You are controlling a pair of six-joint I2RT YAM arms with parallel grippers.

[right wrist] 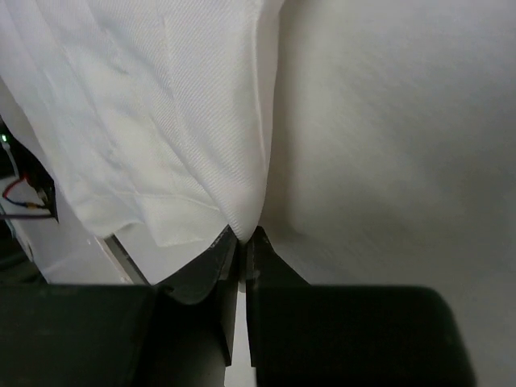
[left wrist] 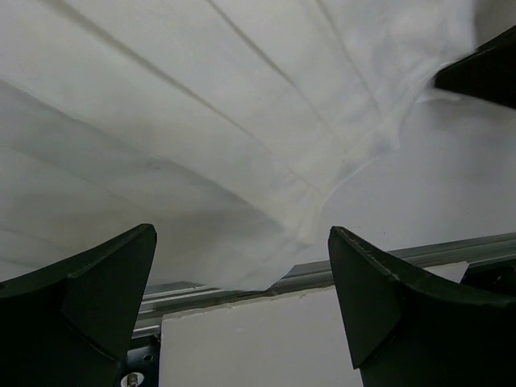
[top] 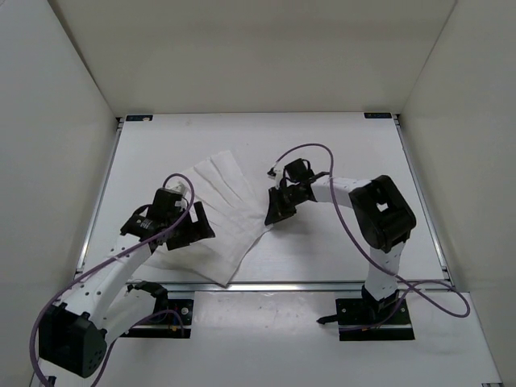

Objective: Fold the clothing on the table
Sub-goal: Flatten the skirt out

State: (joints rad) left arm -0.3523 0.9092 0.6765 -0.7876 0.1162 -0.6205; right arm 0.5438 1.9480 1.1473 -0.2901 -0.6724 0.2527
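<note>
Right gripper clamps the clothing edge; left gripper gapes above it.

Matte white table, pleated white clothing flat on its left-centre part.

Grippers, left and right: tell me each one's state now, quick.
Left gripper: open, holding nothing, poised over the thin white pleated cloth garment.
Right gripper: shut on that garment's edge.
</note>
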